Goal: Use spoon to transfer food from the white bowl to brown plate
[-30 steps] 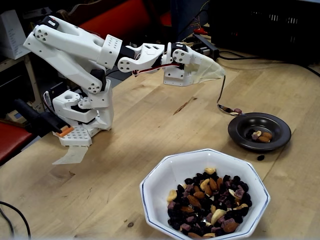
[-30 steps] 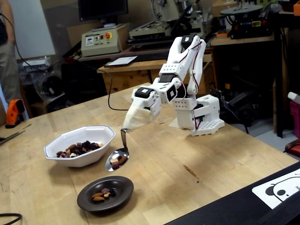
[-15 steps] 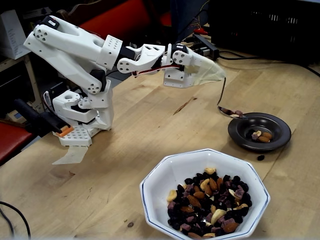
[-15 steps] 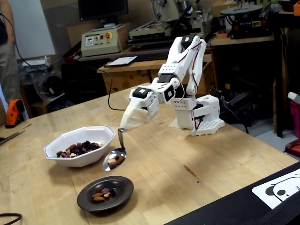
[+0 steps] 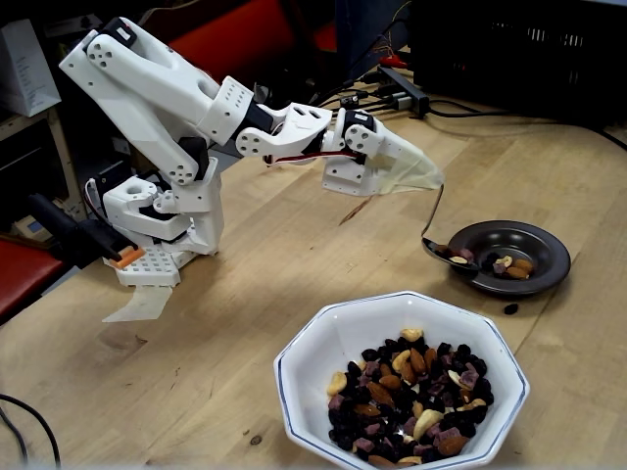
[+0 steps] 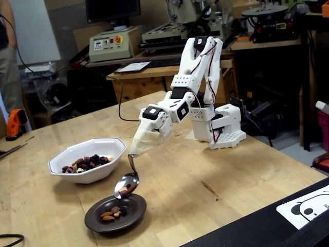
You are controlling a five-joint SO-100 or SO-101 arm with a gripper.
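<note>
My gripper, a whitish wedge, is shut on the handle end of the silver spoon. The spoon hangs down from it, its bowl low over the near rim of the brown plate and tilted. Some food lies in the spoon. A few nuts and a dark fruit piece lie in the plate's centre. The white bowl stands beside the plate, apart from the spoon, with a heap of food in it.
One dark food piece lies on the wooden table between plate and bowl. The arm's base stands at the table's back. Cables and a power strip lie behind the gripper. A printed sheet sits at the table corner.
The arm has stretched out and dropped, bringing the spoon down from above the table to just over the plate's rim. The spoon's bowl now tips more steeply.
</note>
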